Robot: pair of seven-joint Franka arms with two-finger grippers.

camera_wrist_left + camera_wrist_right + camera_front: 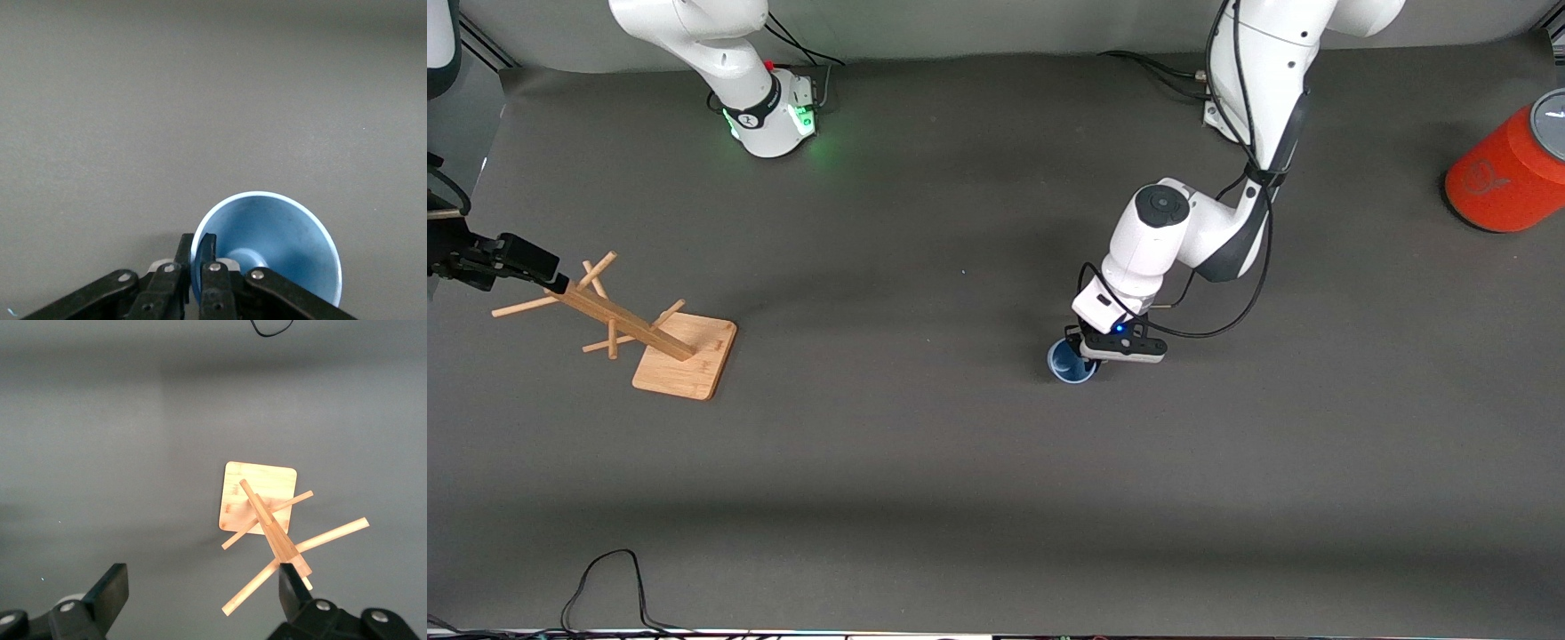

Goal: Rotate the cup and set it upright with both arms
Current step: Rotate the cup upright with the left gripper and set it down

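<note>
Lying along the lowest edge of the front view, nearest the camera, a thin black cable (609, 582) is looping over the dark grey matte tabletop (925, 498).

Two white jointed arms are standing at the table. One, the left arm (1183, 222), is reaching down from its base toward the middle of the table; the right arm (720, 62) is waiting, its green-lit base sitting at its own end of the table.

Toward the left arm's end, a large orange-red cylinder with a grey top (1512, 169) is standing farther from the camera than everything else on the table. At the right arm's end, a light wooden rack with slanting pegs on a square base (649, 324) is standing well apart from the cup.

Low over the tabletop, the left gripper (1089, 348) is clamping its black fingers (205, 257) on the rim of the small matte light-blue handleless cup (1071, 363) — one finger inside the mouth, one outside. That cup is sitting near the middle of the table, its open mouth facing up toward the camera.

Over the rack's top, the right gripper (200, 593) is hanging with its fingers spread wide and nothing between them — the rack's central post showing just beside one fingertip in the right wrist view.
</note>
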